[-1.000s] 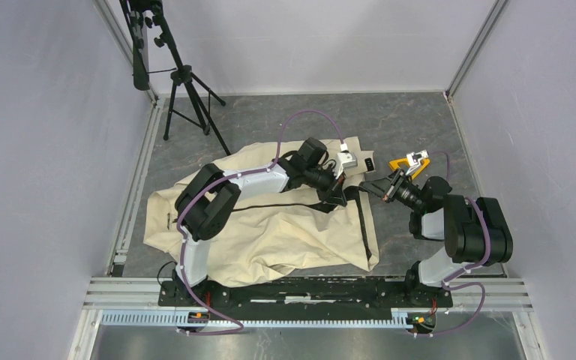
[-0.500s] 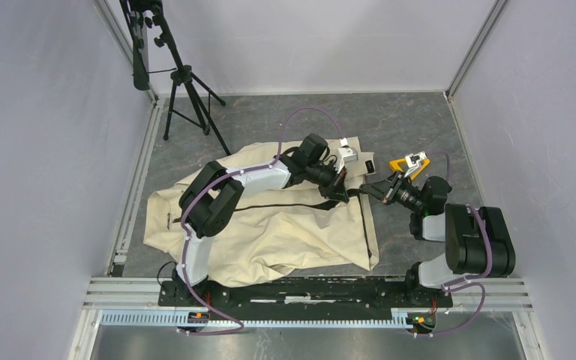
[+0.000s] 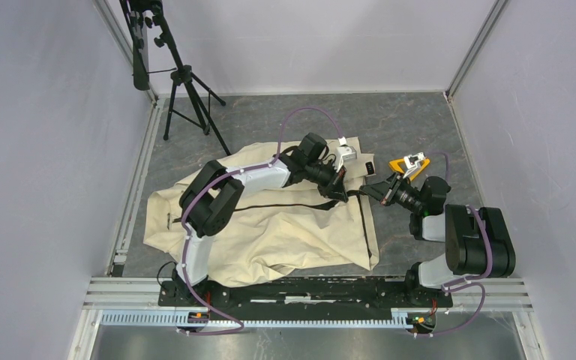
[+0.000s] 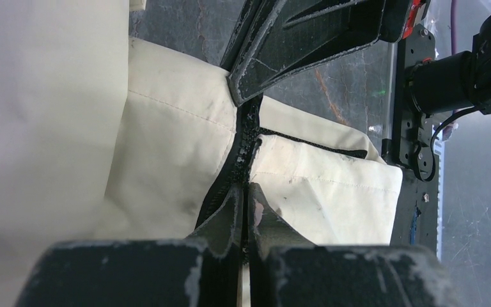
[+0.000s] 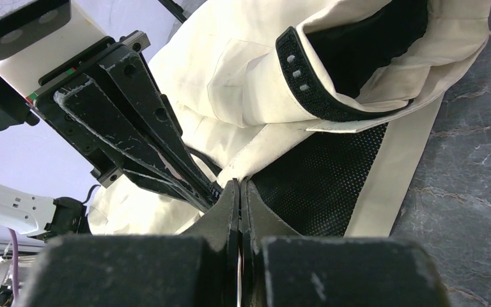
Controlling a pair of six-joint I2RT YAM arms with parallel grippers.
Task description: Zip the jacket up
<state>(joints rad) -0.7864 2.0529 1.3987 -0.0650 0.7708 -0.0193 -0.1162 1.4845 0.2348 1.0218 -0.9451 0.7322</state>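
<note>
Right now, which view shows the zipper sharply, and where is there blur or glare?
Left wrist: zipper sharp mid-frame, left gripper blurred up close, jacket washed out at far left. Right wrist: right gripper blurred, jacket crisp. Top: even light, zipper only a thin line.

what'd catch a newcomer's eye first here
The big cream jacket lies sprawled over the dark table, left of centre. At its right end the two claws meet tip to tip: the left claw and the right claw are both pinched shut on the black zipper. A black tripod stands in the far left corner.
</note>
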